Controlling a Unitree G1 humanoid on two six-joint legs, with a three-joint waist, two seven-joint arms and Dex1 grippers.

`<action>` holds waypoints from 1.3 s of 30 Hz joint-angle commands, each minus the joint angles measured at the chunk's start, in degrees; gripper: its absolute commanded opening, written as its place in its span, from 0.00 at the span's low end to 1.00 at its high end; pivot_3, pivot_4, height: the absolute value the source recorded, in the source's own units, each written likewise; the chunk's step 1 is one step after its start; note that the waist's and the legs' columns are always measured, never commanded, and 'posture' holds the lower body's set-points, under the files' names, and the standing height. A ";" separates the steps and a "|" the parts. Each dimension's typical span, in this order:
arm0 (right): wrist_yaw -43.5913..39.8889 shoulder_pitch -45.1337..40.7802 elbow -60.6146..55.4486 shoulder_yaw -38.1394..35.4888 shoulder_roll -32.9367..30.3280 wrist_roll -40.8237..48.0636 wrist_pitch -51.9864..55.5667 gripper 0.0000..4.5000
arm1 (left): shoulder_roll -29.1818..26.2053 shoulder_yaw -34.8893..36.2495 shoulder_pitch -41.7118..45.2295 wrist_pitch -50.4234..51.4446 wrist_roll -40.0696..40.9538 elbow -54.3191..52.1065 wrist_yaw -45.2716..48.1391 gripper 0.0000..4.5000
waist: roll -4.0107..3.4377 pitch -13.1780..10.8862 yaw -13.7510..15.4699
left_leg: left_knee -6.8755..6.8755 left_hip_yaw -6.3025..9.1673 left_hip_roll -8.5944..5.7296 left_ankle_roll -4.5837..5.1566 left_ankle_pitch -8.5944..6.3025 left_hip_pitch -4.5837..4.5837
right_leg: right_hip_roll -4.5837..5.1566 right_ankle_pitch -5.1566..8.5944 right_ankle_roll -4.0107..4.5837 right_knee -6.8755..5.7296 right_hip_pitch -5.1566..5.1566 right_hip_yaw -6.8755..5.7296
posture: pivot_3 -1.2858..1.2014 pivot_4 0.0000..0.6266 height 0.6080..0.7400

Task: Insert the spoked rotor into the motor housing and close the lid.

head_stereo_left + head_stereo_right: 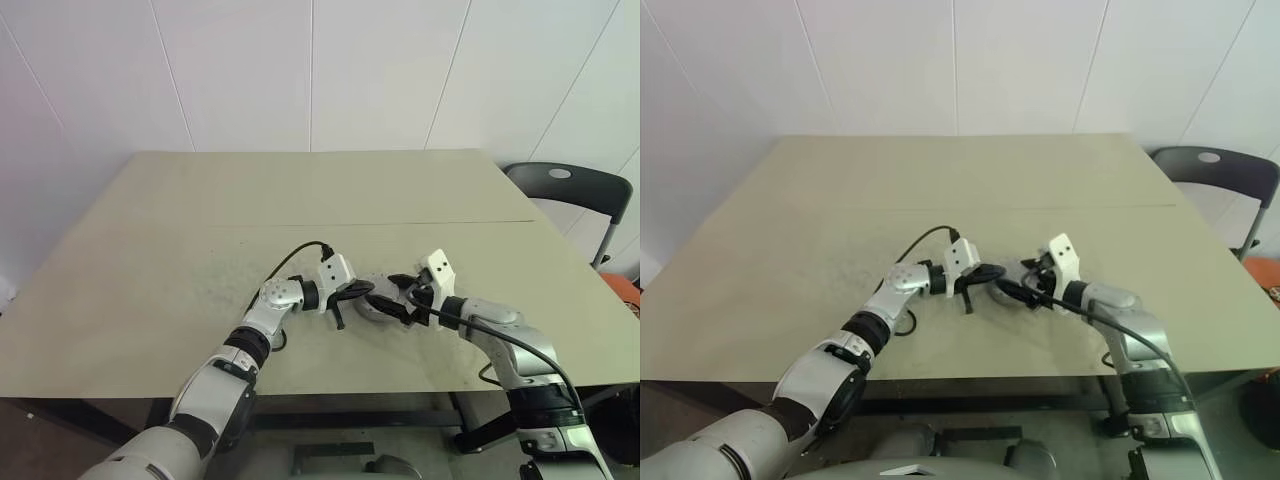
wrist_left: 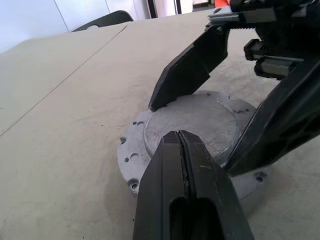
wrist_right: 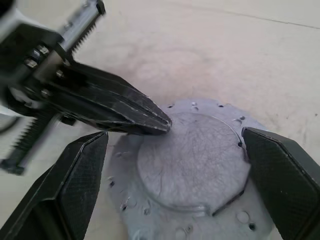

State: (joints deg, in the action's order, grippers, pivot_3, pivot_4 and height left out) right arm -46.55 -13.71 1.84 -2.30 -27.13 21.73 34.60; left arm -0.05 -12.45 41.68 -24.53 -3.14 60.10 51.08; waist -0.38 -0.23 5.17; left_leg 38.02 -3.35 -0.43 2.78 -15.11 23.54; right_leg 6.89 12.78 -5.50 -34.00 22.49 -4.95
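Note:
The lid [image 3: 192,160] is a grey round metal disc with a raised flat middle and small holes round its flange. It lies on top of the motor housing near the table's front edge. The spoked rotor and the motor housing are hidden. My left gripper [image 2: 180,136] is shut, and its tip rests at the edge of the lid's raised middle. It reaches in from the left [image 1: 357,292]. My right gripper [image 3: 175,135] is open, with one finger on each side of the lid [image 1: 375,307], holding nothing. Its black fingers [image 2: 190,65] stand over the lid's right side.
The beige table has a seam [image 1: 450,223] running across it behind the arms. A dark chair [image 1: 570,185] stands off the table's back right corner. A black cable [image 1: 290,260] loops from my left wrist onto the table.

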 commanded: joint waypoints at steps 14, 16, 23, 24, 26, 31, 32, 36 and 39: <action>8.35 0.44 2.89 -9.52 -4.24 6.73 19.13 1.00 | -0.30 -0.93 -1.88 1.43 -1.73 1.75 0.12 0.00 | -0.08 -0.04 -0.03 | -0.05 -0.02 0.00 -0.01 -0.01 0.05 | 0.03 0.05 -0.07 0.01 0.09 0.01 | 0.52 0.00 1.00; 8.64 0.95 0.95 -9.96 -2.76 9.63 23.31 1.00 | -0.60 -0.72 -1.66 1.25 -1.64 1.56 -0.18 0.00 | -0.07 -0.04 -0.09 | -0.05 -0.01 0.01 -0.01 -0.01 0.05 | 0.02 0.05 -0.07 0.00 0.08 0.01 | 0.52 0.00 1.00; 14.83 -2.80 0.43 -16.67 6.02 18.24 35.14 1.00 | -1.24 -0.59 -1.02 1.09 -1.54 1.13 -0.26 0.00 | -0.08 -0.04 -0.90 | -0.06 -0.01 0.08 -0.01 -0.01 0.03 | 0.02 0.05 -0.07 0.00 0.08 0.00 | 0.52 0.00 1.00; 16.74 -3.98 1.54 -18.96 7.66 19.28 36.92 1.00 | -1.34 -0.57 -0.95 1.06 -1.47 0.90 -0.18 0.00 | -0.08 -0.04 -1.12 | -0.06 -0.01 0.08 -0.01 -0.01 0.03 | 0.01 0.05 -0.07 -0.01 0.07 -0.01 | 0.52 0.00 1.00; 19.93 -5.95 3.46 -22.57 10.03 20.67 39.74 1.00 | -1.48 -0.55 -0.80 1.00 -1.40 0.62 -0.08 0.00 | -0.12 -0.05 -1.45 | -0.06 0.00 0.10 -0.02 -0.01 0.03 | 0.02 0.05 -0.08 -0.01 0.07 -0.01 | 0.52 0.00 1.00; 26.72 -9.36 7.91 -29.77 13.24 21.70 43.91 0.96 | -1.72 -0.57 -0.59 0.97 -1.39 -0.08 0.06 0.00 | -0.14 -0.06 -1.59 | -0.06 -0.04 0.10 -0.02 -0.01 0.03 | 0.03 0.04 -0.08 -0.01 0.08 -0.01 | 0.52 0.00 1.00; 26.89 -9.53 8.37 -30.37 13.18 21.99 44.18 0.90 | -1.75 -0.60 -0.59 0.95 -1.43 -0.17 0.04 0.00 | -0.17 -0.07 -1.59 | -0.06 -0.04 0.10 -0.02 -0.01 0.03 | 0.03 0.04 -0.08 -0.01 0.08 -0.02 | 0.52 0.00 1.00; 27.23 -9.74 8.65 -32.53 13.04 24.10 46.10 0.63 | -1.93 -0.75 -0.56 0.87 -1.64 -0.35 -0.04 0.00 | -0.32 -0.15 -1.53 | -0.06 -0.06 0.10 -0.02 -0.01 0.09 | 0.03 0.05 -0.08 -0.01 0.15 -0.02 | 0.52 0.00 1.00; 28.14 -10.00 8.57 -33.63 13.55 24.94 46.75 0.45 | -2.15 -0.69 -0.24 0.90 -1.63 -0.41 -0.03 0.00 | -0.44 -0.10 -1.49 | -0.06 -0.07 0.09 -0.01 -0.01 0.21 | 0.04 0.05 -0.08 -0.01 0.26 -0.04 | 0.52 0.00 1.00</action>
State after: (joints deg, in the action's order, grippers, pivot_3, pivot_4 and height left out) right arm -19.05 -22.74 11.16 -35.83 -14.19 45.45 80.44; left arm -2.39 -12.00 41.44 -25.01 -3.16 58.13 51.13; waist -0.82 -0.34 3.67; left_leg 37.96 -3.43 -0.34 2.77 -15.12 23.75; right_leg 6.92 12.83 -5.58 -34.01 22.75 -5.00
